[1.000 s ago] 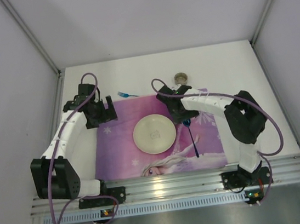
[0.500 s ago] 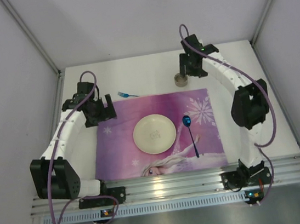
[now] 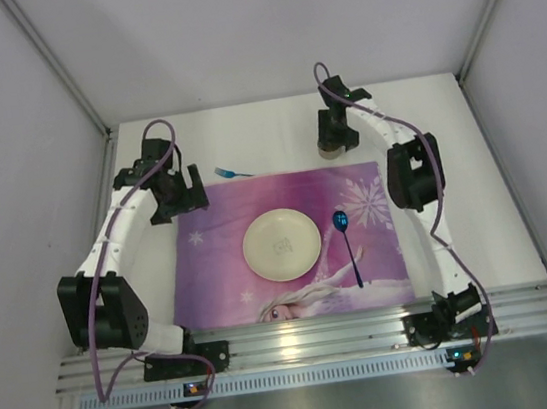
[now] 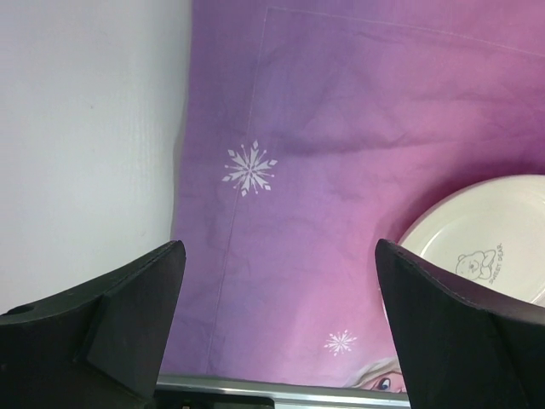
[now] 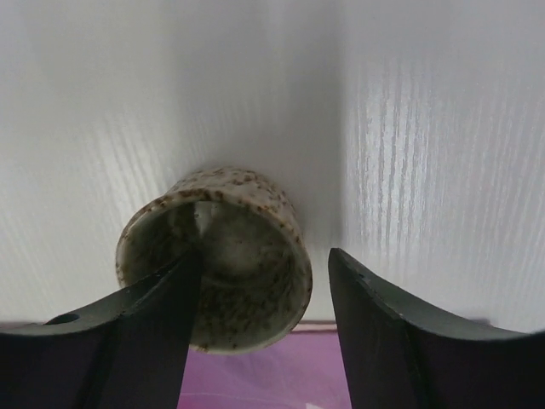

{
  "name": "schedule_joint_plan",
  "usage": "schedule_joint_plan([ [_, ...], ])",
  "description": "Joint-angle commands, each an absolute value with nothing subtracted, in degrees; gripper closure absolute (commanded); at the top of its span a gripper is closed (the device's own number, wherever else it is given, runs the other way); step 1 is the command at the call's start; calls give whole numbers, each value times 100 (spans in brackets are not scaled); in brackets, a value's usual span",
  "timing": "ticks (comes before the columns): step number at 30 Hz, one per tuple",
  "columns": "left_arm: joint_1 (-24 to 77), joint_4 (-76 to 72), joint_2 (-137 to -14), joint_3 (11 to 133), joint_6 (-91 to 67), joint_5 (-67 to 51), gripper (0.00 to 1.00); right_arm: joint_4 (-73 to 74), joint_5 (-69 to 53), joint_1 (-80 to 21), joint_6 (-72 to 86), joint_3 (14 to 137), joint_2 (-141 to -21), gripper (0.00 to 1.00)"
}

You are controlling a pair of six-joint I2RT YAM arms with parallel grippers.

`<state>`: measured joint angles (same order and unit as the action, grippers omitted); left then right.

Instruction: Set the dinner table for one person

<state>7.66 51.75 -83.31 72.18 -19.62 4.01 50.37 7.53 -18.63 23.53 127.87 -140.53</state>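
**Progress:** setting approx. half done, in my judgement.
- Placed: plate (image 3: 281, 245) at centre of purple mat (image 3: 212, 273). Blue spoon (image 3: 348, 247) lies on mat just R of plate, bowl end far, handle near.
- Outstanding: blue fork (image 3: 232, 173) lies on bare top just beyond mat's far-left corner, not yet beside plate.
- Speckled cup (image 3: 330, 147) stands upright just past mat's far edge, R of centre (whether that is its final spot, cannot say).

**Tools:**
- Right gripper (image 5: 264, 256) is down at cup, jaws apart. Wrist view shows one finger over cup's mouth and the other just outside its wall w/ a sliver of gap. Rim is straddled, not clamped; nothing held.
- Left gripper (image 4: 279, 247) hangs over mat's left part, jaws at full spread, empty. Plate edge shows beyond its right finger.

**Dinner table** (image 3: 243, 128):
- Lrg flat matte white top, filling the floor between grey side panels (image 3: 14, 148).
- Ribbed alu rail (image 3: 311, 336) runs along the near edge.
- No marks or spills seen; faint streaky sheen in right wrist view.
- Mat covers the near-centre portion, its front edge at the rail.

**Remaining, as judged:** close on cup rim and site the cup, then bring fork to plate's L side.
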Motion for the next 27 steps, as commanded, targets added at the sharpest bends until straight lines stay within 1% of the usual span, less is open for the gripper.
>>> schedule_joint_plan([
  [1, 782, 5326, -8490, 7646, -1995, 694, 1, 5010, 888, -1758, 2329, 13070, -14124, 40],
  [4, 782, 5274, -8779, 7857, -2100, 747, 1, 4992, 967, -1732, 2285, 13060, -14194, 53],
  [5, 782, 5256, -8989, 8005, -2118, 721, 1, 4992, 984, -1723, 2259, 13078, -14220, 65],
  [6, 782, 5212, -9122, 8085, -2170, 703, 1, 4975, 976, -1731, 2250, 13078, -14212, 73],
  [7, 782, 5203, -9262, 8190, -2197, 686, 1, 4966, 967, -1714, 2241, 13122, -14221, 87],
  [8, 782, 5177, -9394, 8287, -2223, 668, 1, 4957, 967, -1705, 2224, 13148, -14195, 96],
  [9, 782, 5142, -9700, 8497, -2267, 651, 1, 4957, 906, -1696, 2224, 13175, -14168, 100],
  [11, 782, 5045, -10026, 8735, -2303, 589, 1, 4948, 800, -1635, 2328, 13227, -14072, 100],
  [12, 782, 5019, -10333, 9015, -2338, 554, 1, 4957, 765, -1626, 2373, 13236, -13897, 100],
  [15, 765, 4870, -10756, 9587, -2452, 335, 1, 4957, 747, -1591, 2452, 13105, -13361, 100],
  [18, 765, 4632, -11301, 10106, -2531, 88, 1, 5001, 703, -1503, 2487, 12597, -12623, 100],
  [19, 765, 4588, -11546, 10229, -2540, 36, 1, 5001, 721, -1486, 2505, 12134, -12412, 100],
  [21, 756, 4492, -11838, 10572, -2575, 35, 1, 4957, 756, -1459, 2496, 11578, -11806, 100],
  [22, 756, 4456, -11952, 10660, -2584, -156, 1, 4914, 738, -1450, 2470, 10957, -11612, 100],
  [23, 738, 4334, -12179, 10774, -2601, -350, 1, 4826, 756, -1433, 2461, 10638, -11245, 100],
  [24, 730, 4263, -12260, 10810, -2602, -421, 2, 4773, 747, -1424, 2452, 10330, -11067, 100],
  [25, 721, 4176, -12339, 10837, -2619, -474, 2, 4729, 730, -1424, 2426, 9727, -10900, 100],
  [27, 721, 4026, -12524, 10889, -2663, -571, 2, 4528, 712, -1424, 2408, 9152, -10425, 100],
])
